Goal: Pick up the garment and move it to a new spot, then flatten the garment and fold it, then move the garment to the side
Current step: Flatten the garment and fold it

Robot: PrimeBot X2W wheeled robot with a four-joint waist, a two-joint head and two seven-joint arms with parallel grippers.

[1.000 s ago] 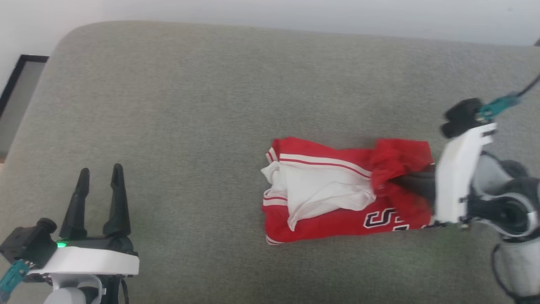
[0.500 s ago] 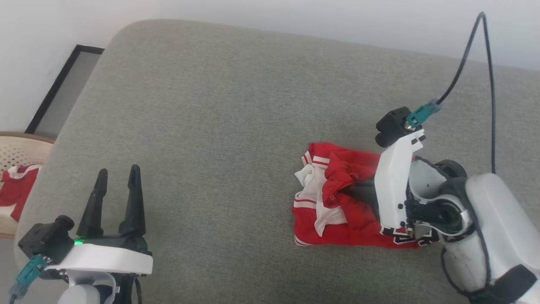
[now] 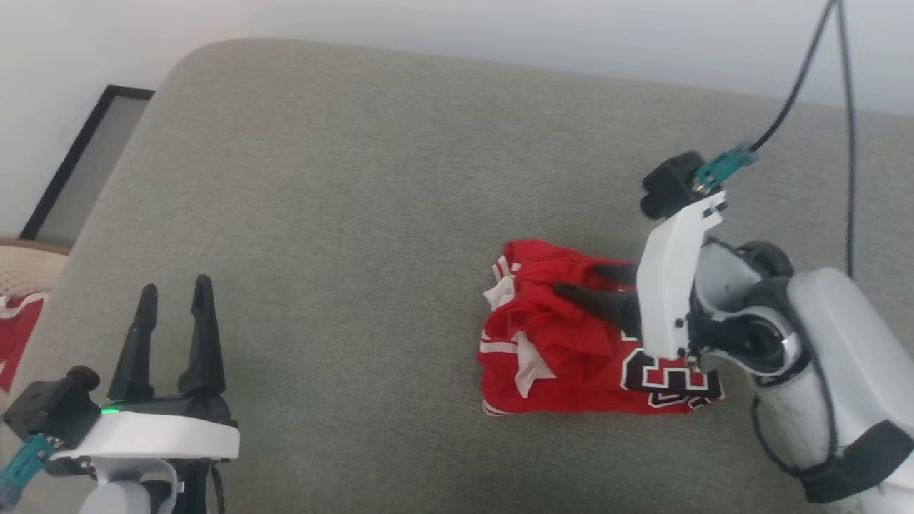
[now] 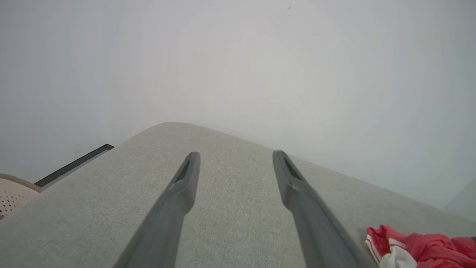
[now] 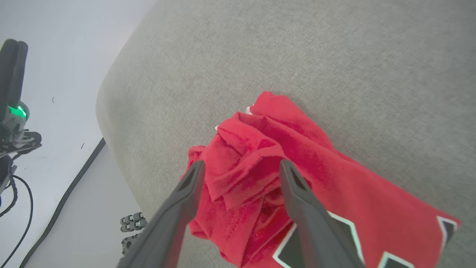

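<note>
Lying bunched, the shirt [image 3: 564, 371] is straddled by the right gripper [image 3: 578, 280], spread and empty; it could be snagged and dragged toward three o'clock on withdrawal.

Garment [image 3: 564, 357]: red jersey, white trim, black "23"; lying folded, top rumpled, on grey fabric surface [image 3: 343, 214].

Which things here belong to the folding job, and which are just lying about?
Job: red jersey; right tool, open over it; grey cushion beneath.
Lying about: wicker basket; red cloth in it; black frame.
</note>
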